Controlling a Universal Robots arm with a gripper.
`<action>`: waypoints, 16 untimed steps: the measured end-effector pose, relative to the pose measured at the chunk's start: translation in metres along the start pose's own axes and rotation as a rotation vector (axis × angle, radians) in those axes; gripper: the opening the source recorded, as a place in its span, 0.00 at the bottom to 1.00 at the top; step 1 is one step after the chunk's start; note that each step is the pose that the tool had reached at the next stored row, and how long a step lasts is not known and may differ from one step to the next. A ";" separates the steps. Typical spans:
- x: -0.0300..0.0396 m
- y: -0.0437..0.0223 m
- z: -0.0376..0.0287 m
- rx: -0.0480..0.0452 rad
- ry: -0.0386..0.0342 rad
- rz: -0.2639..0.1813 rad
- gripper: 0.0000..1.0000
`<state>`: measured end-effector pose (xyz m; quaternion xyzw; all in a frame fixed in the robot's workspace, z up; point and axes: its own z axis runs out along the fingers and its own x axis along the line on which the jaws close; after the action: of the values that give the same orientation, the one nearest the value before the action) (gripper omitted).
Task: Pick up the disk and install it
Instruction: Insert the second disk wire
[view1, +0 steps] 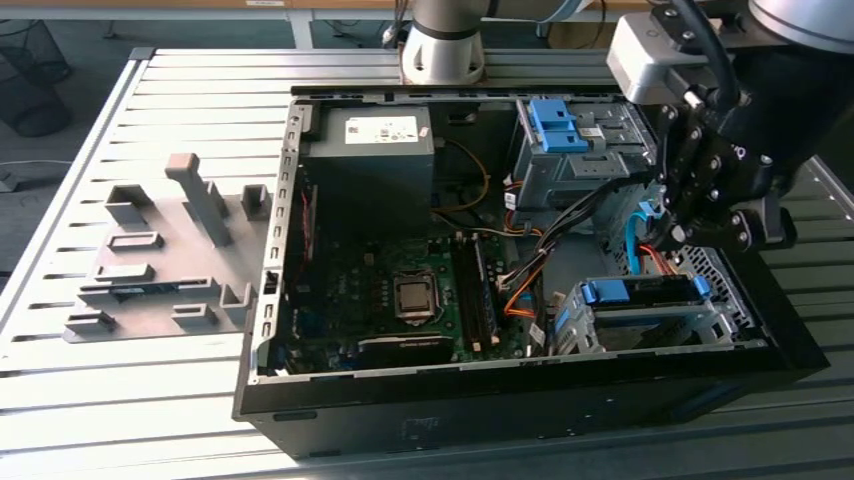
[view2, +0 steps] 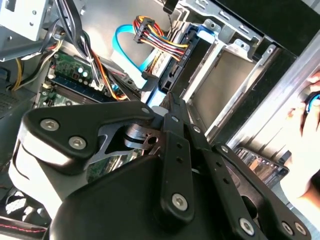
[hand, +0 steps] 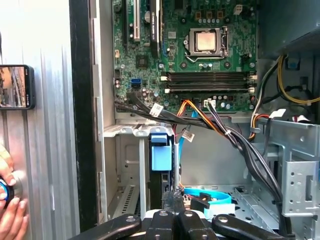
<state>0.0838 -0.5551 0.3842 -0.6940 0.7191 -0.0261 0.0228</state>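
Note:
The disk (view1: 641, 292) sits on edge in the grey drive bay (view1: 694, 330) at the case's front corner, on the exterior view's right. Its bright blue carrier end (hand: 161, 152) faces out, with a dark slab edge (hand: 155, 187) behind it. In the second wrist view the disk (view2: 176, 70) shows as a dark edge inside the bay. My gripper (view1: 671, 235) hangs just above and beside that bay, its fingers shut together with nothing between them. The gripper tip (hand: 175, 195) is close to the disk's edge (view2: 169, 99); I cannot tell if they touch.
A second bay with a blue bracket (view1: 554, 125) stands further back. Bundled cables (hand: 230, 140) and a light blue data cable (view2: 127, 42) cross beside the bay. A person's hand (hand: 10, 210) rests on the table outside the case wall. A grey fixture (view1: 160, 260) lies at the exterior view's left.

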 end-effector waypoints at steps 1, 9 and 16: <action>0.0000 0.0000 -0.0002 0.0000 -0.0003 0.000 0.11; -0.0001 -0.0001 -0.0008 0.0000 -0.0001 0.000 0.11; -0.0001 0.0000 -0.0009 -0.0006 -0.0001 0.000 0.11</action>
<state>0.0837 -0.5550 0.3851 -0.6940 0.7191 -0.0258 0.0226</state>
